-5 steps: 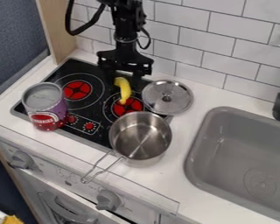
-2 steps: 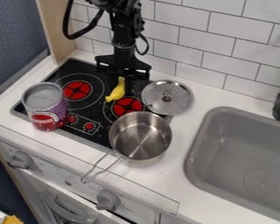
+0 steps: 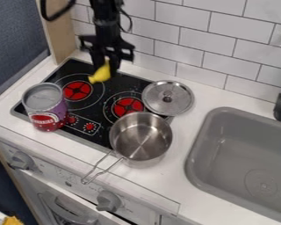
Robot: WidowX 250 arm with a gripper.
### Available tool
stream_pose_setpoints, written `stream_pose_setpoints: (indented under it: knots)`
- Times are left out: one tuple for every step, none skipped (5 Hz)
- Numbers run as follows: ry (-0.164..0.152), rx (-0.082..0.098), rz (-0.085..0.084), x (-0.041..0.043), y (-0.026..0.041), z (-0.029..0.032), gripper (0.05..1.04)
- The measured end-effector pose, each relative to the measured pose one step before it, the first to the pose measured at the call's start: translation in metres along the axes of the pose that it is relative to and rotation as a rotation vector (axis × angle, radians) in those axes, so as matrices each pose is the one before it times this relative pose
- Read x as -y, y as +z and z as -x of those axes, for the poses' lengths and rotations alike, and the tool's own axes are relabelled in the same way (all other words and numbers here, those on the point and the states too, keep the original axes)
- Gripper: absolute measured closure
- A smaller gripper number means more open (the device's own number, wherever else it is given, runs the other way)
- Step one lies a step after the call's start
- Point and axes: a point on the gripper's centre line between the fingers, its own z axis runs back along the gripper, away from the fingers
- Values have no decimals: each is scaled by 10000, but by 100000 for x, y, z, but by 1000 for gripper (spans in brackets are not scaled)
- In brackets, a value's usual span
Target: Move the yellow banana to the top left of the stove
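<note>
Over stove's (image 3: pixel 72 70) back edge, banana (image 3: pixel 100 74) hung just below gripper (image 3: pixel 106 65), upper end pinched between fingers, free end toward lower left of view. Long axis slanted down-left, seemingly clear of cooktop. Left burner (image 3: pixel 77 91) was near, below and left of free end; top left corner lay leftward, so short leftward shift, then lowering, looked due. Arm (image 3: pixel 106 24) came from top edge, gripper pointing down.

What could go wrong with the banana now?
The gripper holds the banana near its top end, with the rest poking down, so it might slip or twist.

The can stands close to the left burner. If the arm swings too far that way, it might bump the can.
</note>
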Motion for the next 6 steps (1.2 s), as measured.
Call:
stream_pose_setpoints:
  knots:
    - [-565,166,-371,-2892,949,-535,715]
    - [-227,324,-333,-3135,773,-517,715]
    - [-169,-227,17,-1756,-1462,345,715]
    - [-189,-327,90,-539,-1709,16,715]
    - [-298,-238,15,-23,-1283,-79,715]
    - [-64,-268,79,-62,-1447,-79,715]
